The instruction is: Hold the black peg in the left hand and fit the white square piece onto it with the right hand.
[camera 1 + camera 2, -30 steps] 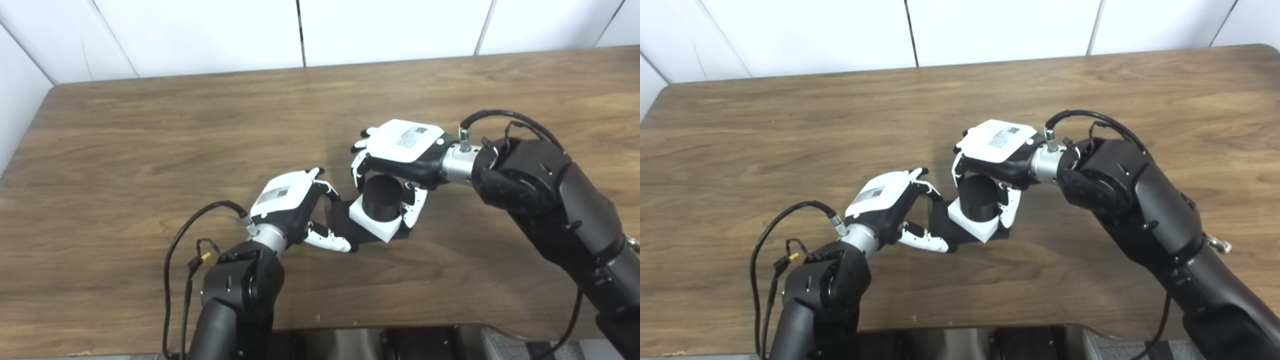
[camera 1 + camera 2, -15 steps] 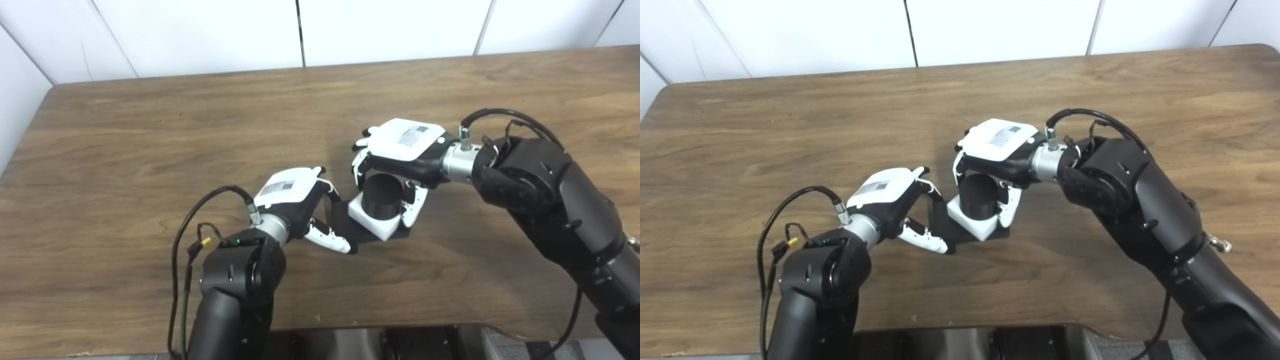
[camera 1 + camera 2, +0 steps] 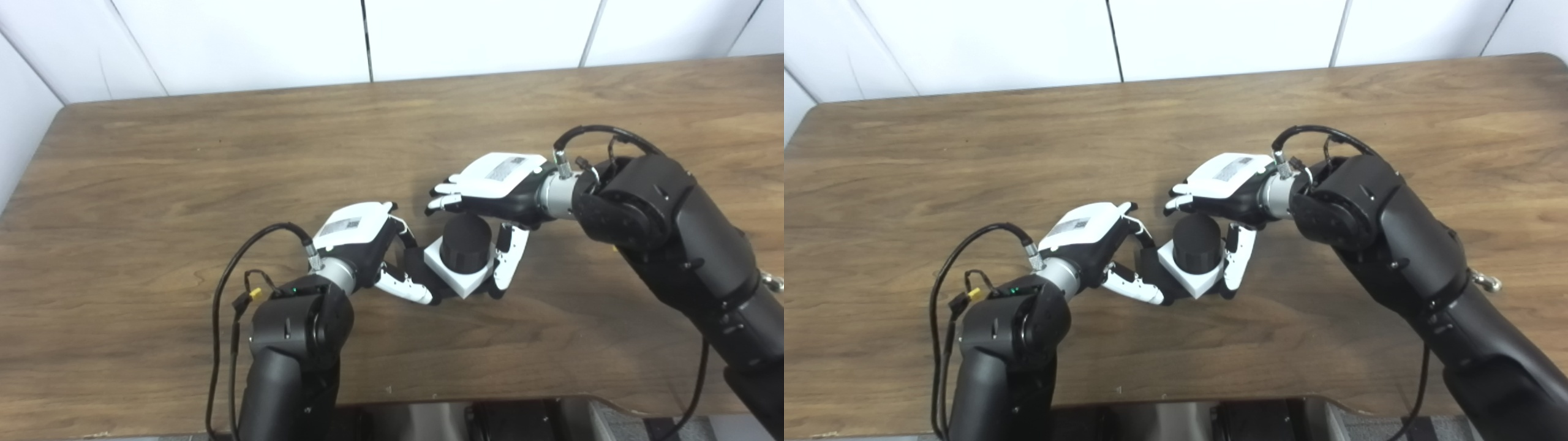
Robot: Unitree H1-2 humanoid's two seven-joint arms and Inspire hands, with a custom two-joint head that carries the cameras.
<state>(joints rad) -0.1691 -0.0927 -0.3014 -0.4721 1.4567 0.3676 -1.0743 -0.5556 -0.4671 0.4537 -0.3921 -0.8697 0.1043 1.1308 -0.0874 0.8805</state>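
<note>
Wooden table fills most of the view, wall panels behind its far edge. Near table centre, slightly toward the front, stands the peg, w/ the square piece around its lower part, on the peg's flat base, which sticks out to the left. Left hand is just left of this assembly, fingers on the base side, thumb in front of it. Right hand is above and behind the peg, its palm over the peg top; its thumb hangs down at the right side of the square piece, touching or just beside it, cannot tell. Left arm comes from front-left, right arm from front-right.
</note>
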